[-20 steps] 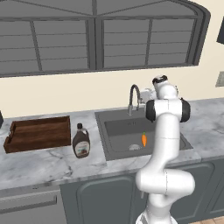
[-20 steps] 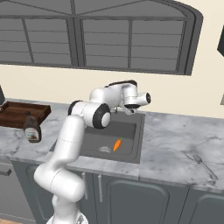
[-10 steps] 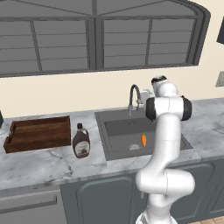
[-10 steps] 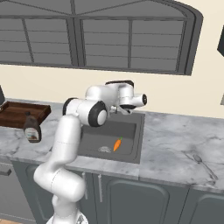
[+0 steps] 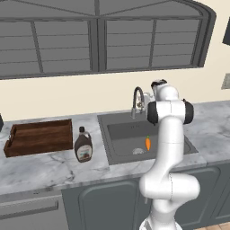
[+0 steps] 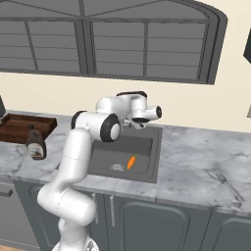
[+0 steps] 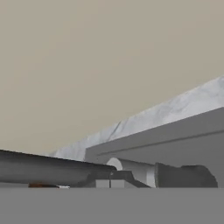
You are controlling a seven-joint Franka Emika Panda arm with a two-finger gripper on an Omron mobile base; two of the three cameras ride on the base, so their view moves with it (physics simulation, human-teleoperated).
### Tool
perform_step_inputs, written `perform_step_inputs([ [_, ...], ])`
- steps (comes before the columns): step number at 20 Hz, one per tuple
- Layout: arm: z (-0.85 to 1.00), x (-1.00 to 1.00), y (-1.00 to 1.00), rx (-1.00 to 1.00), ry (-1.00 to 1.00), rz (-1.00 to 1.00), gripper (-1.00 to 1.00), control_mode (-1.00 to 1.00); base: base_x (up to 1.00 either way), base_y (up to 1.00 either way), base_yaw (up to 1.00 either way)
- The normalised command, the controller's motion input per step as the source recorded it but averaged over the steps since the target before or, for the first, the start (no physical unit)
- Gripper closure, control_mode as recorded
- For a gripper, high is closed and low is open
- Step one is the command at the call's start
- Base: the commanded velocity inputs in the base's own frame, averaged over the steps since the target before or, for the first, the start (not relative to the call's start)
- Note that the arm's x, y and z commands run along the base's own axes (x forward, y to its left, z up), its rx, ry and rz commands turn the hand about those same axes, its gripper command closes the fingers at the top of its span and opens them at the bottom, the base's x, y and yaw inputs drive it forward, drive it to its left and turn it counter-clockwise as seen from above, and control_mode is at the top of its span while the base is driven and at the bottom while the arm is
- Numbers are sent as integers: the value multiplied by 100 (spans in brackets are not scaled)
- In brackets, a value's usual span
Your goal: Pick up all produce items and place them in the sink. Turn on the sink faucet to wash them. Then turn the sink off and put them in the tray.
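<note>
The small orange carrot (image 5: pixel 148 143) (image 6: pixel 131 161) lies on the floor of the dark-grey sink (image 5: pixel 121 130) (image 6: pixel 147 147), near the round drain. The grey gooseneck faucet (image 5: pixel 136 97) stands at the sink's back rim. My gripper (image 6: pixel 139 124) hangs at the back of the sink right beside the faucet, and my own arm partly hides it. Whether its fingers are open or shut does not show. In the hand view the faucet's grey tube (image 7: pixel 48 169) and base lie very close across the bottom. The brown wooden tray (image 5: pixel 40 137) (image 6: pixel 22 126) sits far left on the counter.
A brown syrup bottle (image 5: pixel 83 144) (image 6: pixel 35 143) with a dark cap stands between the tray and the sink. A metal utensil (image 6: pixel 225 182) lies on the marble counter to the right. The wall and a window run close behind the faucet.
My hand has crept a little to the left, closer to the faucet. The carrot, bottle and tray have not moved.
</note>
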Motion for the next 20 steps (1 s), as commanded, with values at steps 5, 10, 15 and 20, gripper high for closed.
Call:
perform_step_inputs([
  [5,-19,31,-16,0,0,-1,100,-100,0,0,0],
  [10,-30,11,-43,-1,0,-9,100,-100,0,0,0],
  [15,-44,0,-63,-2,0,-13,100,-100,0,0,0],
  [20,-49,-9,-33,0,0,-7,100,-100,0,0,0],
])
